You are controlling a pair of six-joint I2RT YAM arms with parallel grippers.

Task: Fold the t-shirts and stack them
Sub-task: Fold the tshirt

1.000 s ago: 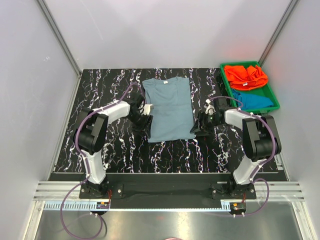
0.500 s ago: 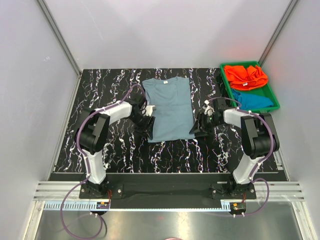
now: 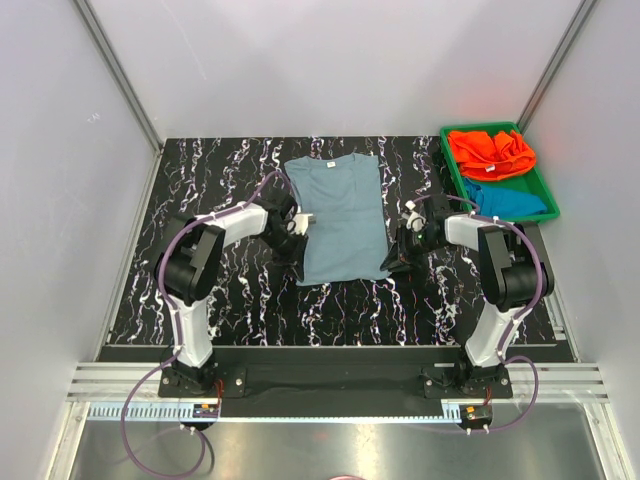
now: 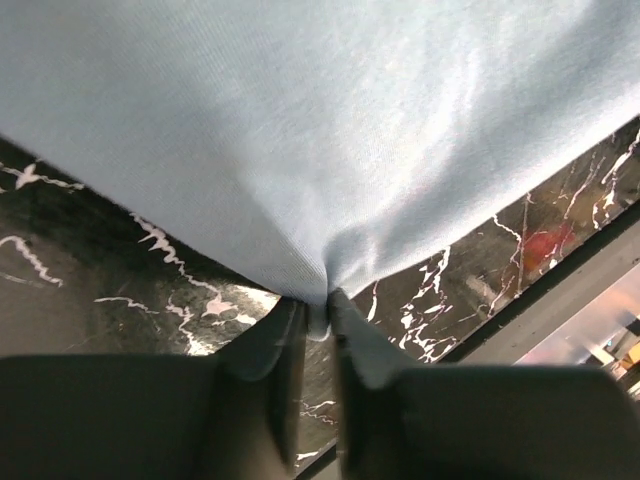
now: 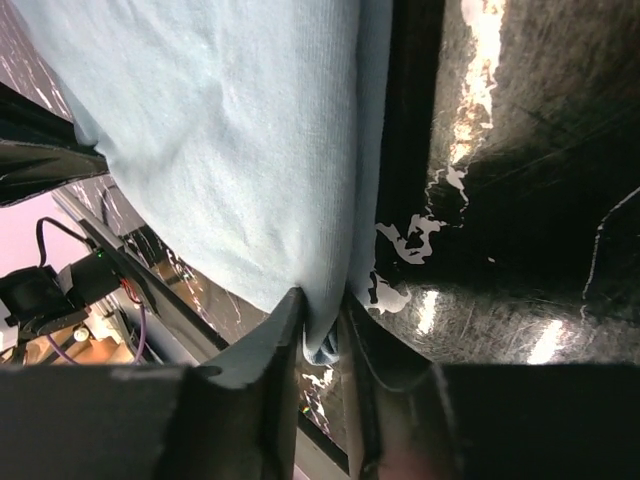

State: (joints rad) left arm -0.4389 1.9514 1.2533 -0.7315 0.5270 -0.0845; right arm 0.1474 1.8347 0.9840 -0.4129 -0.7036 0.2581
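Observation:
The grey-blue t-shirt (image 3: 338,215) lies on the black marbled table, sides folded in to a narrow rectangle, collar at the far end. My left gripper (image 3: 299,262) is shut on its near left corner; the left wrist view shows the cloth (image 4: 330,130) pinched between the fingers (image 4: 262,345). My right gripper (image 3: 392,262) is shut on its near right corner; the right wrist view shows the cloth (image 5: 230,150) bunched between the fingers (image 5: 265,350). The orange t-shirt (image 3: 490,152) and the teal-blue t-shirt (image 3: 508,200) lie crumpled in the green tray (image 3: 452,165).
The green tray sits at the far right corner of the table. Grey walls enclose the table on three sides. A metal rail (image 3: 330,385) with both arm bases runs along the near edge.
The left gripper has shifted slightly toward the near side along the shirt's left edge. The right gripper has barely moved. The shirt's near hem looks a little drawn up.

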